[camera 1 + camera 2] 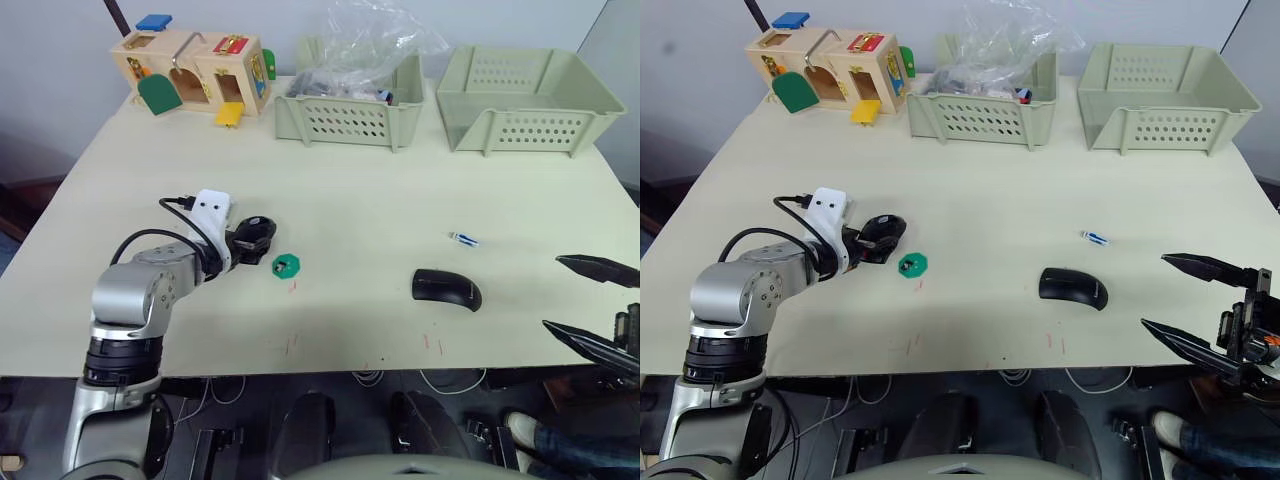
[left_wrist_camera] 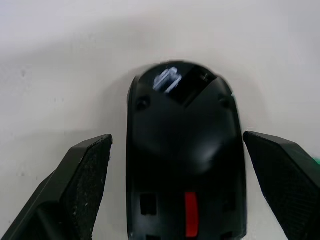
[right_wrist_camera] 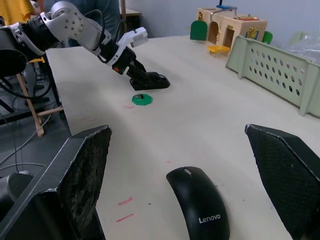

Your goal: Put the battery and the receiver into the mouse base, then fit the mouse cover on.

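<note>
The mouse cover [image 3: 199, 207] reads "Lenovo" in white letters and lies on the bench [image 1: 400, 190]. The right tool [image 1: 1195, 300], fingers apart, hovers beside it, holding nothing. Well away from the cover, the left tool [image 1: 250, 240] stands spread around the mouse base [image 2: 185, 155], which has a red mark. The battery [image 1: 463, 238] lies near the cover.

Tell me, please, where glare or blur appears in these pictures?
Left wrist view: a pale glare patch on the mouse base, whose near edge looks soft. Right wrist view: the mouse cover is sharp, with faint sheen; the far toy house is softer.
</note>
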